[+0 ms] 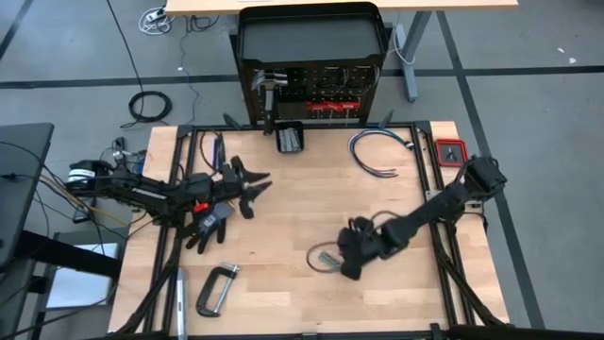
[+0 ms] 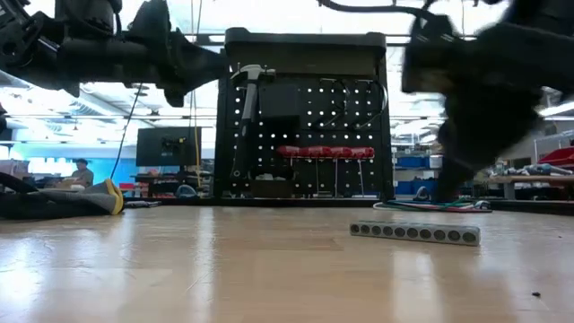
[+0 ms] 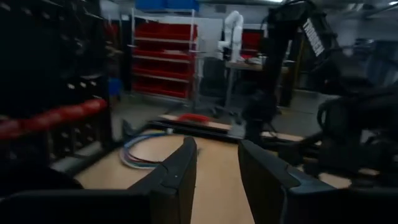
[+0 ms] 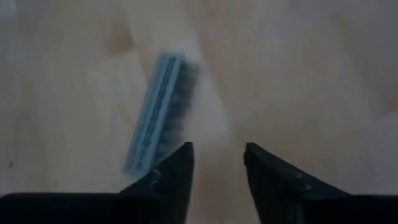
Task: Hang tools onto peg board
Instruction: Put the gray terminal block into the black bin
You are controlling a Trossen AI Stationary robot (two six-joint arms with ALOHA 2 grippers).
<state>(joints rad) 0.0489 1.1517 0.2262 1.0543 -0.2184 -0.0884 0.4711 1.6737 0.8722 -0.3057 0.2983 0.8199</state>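
The peg board (image 1: 311,90) stands upright at the table's far edge. A hammer (image 1: 272,85) and red-handled drivers (image 1: 332,106) hang on it. A grey metal bar with a row of holes (image 2: 414,233) lies flat on the table, right of centre. My right gripper (image 4: 217,155) hovers open just above the table, slanting down, with the bar (image 4: 155,112) beside its fingertips and not between them. My left gripper (image 3: 217,174) is held level above the table's left part, open and empty, pointing toward the right side. A grey C-clamp (image 1: 217,288) lies near the front left.
A black glove (image 1: 209,222) lies below the left arm. A small black box (image 1: 290,139) sits in front of the peg board. A bundle of blue-white cables (image 1: 382,151) lies at the far right, and a red tray (image 1: 451,151) sits by the right arm's base.
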